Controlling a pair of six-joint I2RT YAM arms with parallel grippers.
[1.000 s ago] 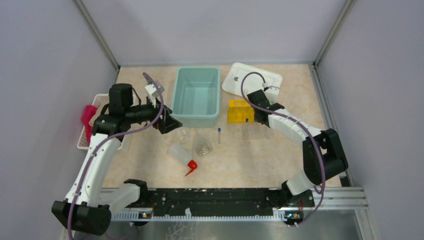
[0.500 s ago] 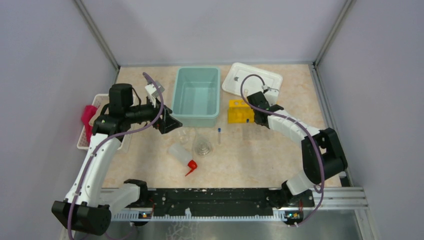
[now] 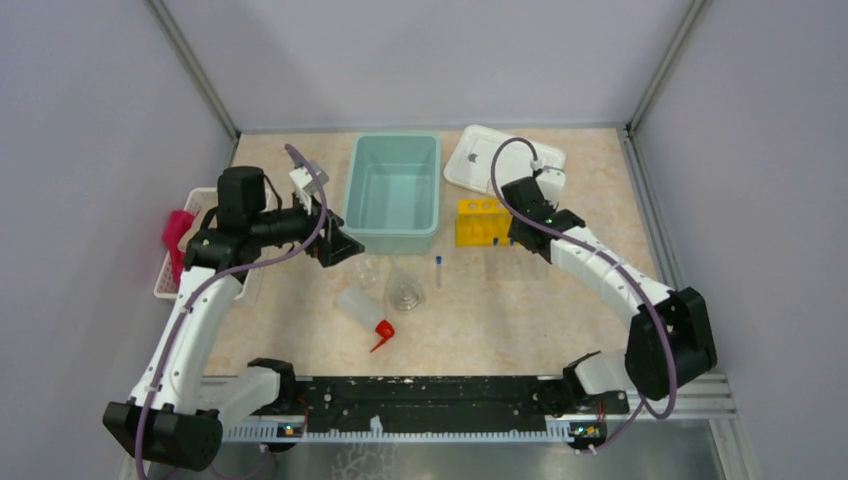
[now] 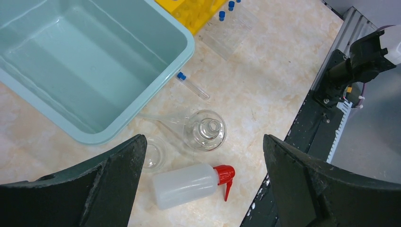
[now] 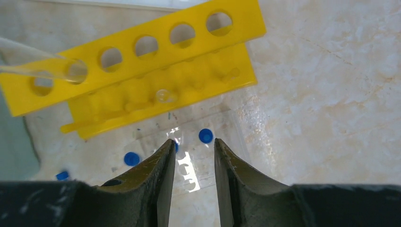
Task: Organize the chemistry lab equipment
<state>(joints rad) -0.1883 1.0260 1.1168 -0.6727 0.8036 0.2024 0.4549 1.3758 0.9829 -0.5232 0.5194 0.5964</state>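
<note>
The yellow tube rack [image 3: 480, 222] [image 5: 142, 47] stands right of the bin, with a clear tube [image 5: 33, 66] leaning into one end hole. Several blue tube caps [image 5: 205, 135] show over a clear plastic piece in front of the rack. My right gripper [image 5: 194, 142] [image 3: 515, 238] hovers above them, jaws partly open and empty. One blue-capped tube [image 3: 438, 268] [image 4: 191, 85] lies on the table. The glass flask [image 3: 405, 292] [image 4: 204, 130], a beaker [image 4: 153, 153] and the red-spouted squeeze bottle [image 3: 362, 310] [image 4: 189, 184] sit under my wide-open left gripper [image 4: 203, 139] [image 3: 335, 245].
A teal bin [image 3: 352, 190] [image 4: 118, 127] stands at the centre back, with a white lid [image 3: 503, 158] to its right. A white slatted basket [image 3: 170, 275] with a pink cloth [image 3: 178, 235] sits at the left wall. The arms' black base rail [image 4: 331, 104] runs along the near edge.
My right gripper's jaws have parted from shut, and that arm's elbow has swung out to the right. The left arm has stayed still.
</note>
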